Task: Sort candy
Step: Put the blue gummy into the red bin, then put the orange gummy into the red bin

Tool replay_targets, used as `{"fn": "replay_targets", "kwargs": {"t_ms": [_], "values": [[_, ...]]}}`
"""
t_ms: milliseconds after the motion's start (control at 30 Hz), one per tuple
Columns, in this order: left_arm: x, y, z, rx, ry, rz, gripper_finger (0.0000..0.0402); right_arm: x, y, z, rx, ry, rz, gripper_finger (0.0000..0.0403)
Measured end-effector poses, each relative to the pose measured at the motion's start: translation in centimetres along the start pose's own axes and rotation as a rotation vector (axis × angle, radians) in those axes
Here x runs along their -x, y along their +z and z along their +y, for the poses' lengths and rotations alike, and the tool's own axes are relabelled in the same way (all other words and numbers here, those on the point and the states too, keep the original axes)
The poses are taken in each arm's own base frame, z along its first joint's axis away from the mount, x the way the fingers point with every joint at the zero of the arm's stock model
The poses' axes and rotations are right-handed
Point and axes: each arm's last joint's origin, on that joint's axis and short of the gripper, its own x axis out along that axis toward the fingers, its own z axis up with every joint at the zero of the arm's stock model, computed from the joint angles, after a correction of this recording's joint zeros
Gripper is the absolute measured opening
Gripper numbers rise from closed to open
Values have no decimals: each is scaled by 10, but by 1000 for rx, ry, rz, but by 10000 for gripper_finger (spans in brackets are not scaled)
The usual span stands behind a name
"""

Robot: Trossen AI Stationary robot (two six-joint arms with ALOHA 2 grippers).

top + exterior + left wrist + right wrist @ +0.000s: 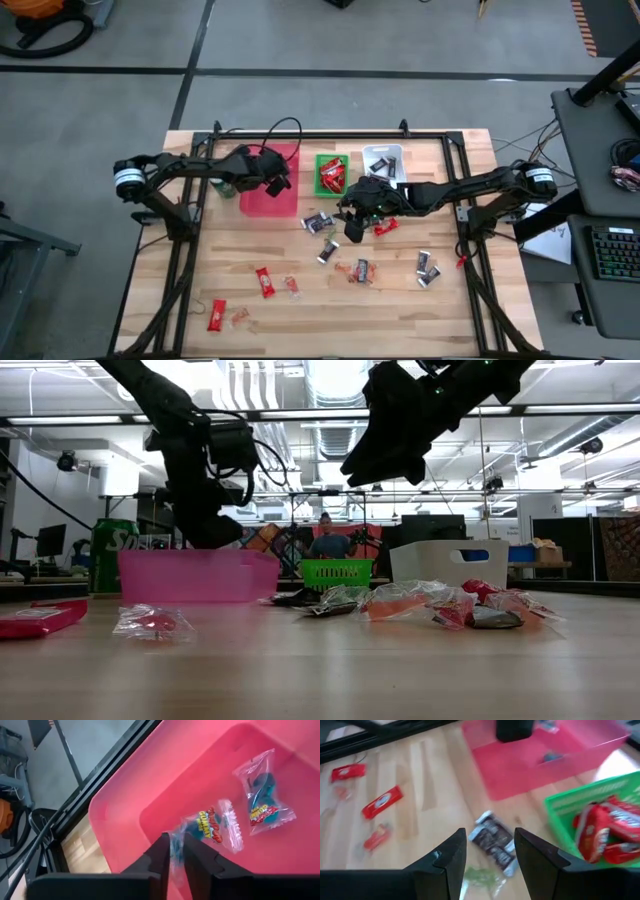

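Note:
The pink bin (268, 190) holds one clear-wrapped gummy sweet (262, 795) on its floor. My left gripper (277, 178) is down inside this bin (195, 575) and shut on a second clear-wrapped gummy sweet (210, 826). My right gripper (354, 222) hangs open, well above the table (390, 450), over a pair of dark sweets (492, 842) and a clear wrapper (480, 877). The green bin (332, 172) holds red sweets (605, 832), and the white bin (383, 160) holds dark ones. Loose sweets lie scattered over the table's near half (362, 270). My left gripper pinches the gummy sweet by one crimped end of its clear wrapper (175, 852) between its two fingers. The fingers point down into the pink bin (165, 785). The sweet's printed body sticks out past the fingertips. I cannot tell whether it touches the bin floor.
A green drink can (112, 555) stands at the pink bin's left, under my left arm. A black frame (190, 240) runs around the table. Red sweets (265, 282) and clear ones (291, 287) lie near the front left, and dark ones (425, 265) lie to the right.

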Motion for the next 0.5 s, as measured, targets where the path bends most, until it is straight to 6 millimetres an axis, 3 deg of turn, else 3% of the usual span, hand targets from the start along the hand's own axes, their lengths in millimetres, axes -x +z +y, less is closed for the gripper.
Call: {"fn": "replay_targets", "kwargs": {"t_ms": [267, 500], "values": [[11, 1, -2, 3, -26, -40, 108, 15, 38, -2, -3, -107, -129, 157], [31, -1, -9, -4, -75, -104, 130, 23, 50, 2, -10, -119, -84, 157]]}}
